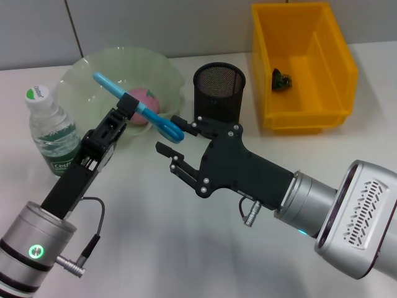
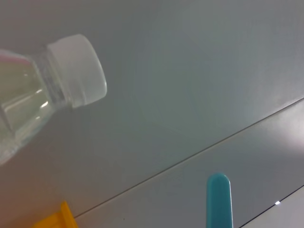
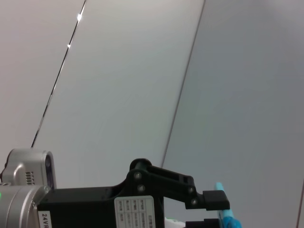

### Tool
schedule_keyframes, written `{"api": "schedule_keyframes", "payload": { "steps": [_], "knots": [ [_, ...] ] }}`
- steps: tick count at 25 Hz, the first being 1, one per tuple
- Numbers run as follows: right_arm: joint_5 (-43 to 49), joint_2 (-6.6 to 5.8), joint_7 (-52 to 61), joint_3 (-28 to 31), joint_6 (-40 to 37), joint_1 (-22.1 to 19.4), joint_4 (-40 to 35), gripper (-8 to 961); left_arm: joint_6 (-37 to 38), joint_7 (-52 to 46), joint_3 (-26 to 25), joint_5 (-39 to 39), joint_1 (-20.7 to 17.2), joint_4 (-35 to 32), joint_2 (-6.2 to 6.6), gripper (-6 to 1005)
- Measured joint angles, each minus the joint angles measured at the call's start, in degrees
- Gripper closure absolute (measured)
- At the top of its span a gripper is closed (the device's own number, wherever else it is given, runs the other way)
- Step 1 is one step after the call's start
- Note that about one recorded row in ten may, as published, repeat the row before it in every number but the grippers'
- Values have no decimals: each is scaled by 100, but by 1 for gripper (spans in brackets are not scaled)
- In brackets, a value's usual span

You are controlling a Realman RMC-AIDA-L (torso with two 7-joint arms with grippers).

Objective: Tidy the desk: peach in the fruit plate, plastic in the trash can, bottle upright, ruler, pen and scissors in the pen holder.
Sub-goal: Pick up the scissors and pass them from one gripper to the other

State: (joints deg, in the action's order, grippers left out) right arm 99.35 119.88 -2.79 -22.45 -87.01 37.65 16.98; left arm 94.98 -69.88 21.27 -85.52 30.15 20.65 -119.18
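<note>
Scissors [image 1: 139, 107] with blue handles sit clamped in the left hand [image 1: 127, 107], raised at centre-left of the frame in front of the green fruit plate [image 1: 167, 71] holding the peach [image 1: 144, 99]. Far left, the bottle [image 1: 53, 133] stands upright. The right hand [image 1: 172, 135], fingers partly open, hovers just beside the scissor loops, below the black pen holder [image 1: 219, 90]. The yellow bin [image 1: 302, 65] occupies the upper right.

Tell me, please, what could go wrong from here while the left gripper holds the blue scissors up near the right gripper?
1. The left gripper pinches the blue scissors mid-length, tilted; they might slip or swing during a handover.
2. The right gripper is open beside the handle end, close to the pen holder; a misjudged reach could knock the holder over.
3. The upright bottle stands by the left arm and could be toppled.
</note>
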Motion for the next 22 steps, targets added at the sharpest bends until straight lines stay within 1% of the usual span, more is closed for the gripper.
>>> {"api": "schedule_keyframes", "payload": {
  "steps": [14, 22],
  "knots": [
    [6, 0, 14, 91, 29, 48, 8, 568, -6, -8, 0, -3, 17, 9, 0, 736],
    [6, 0, 24, 142, 129, 75, 42, 677, -6, -8, 0, -43, 13, 9, 0, 734]
  ]
}}
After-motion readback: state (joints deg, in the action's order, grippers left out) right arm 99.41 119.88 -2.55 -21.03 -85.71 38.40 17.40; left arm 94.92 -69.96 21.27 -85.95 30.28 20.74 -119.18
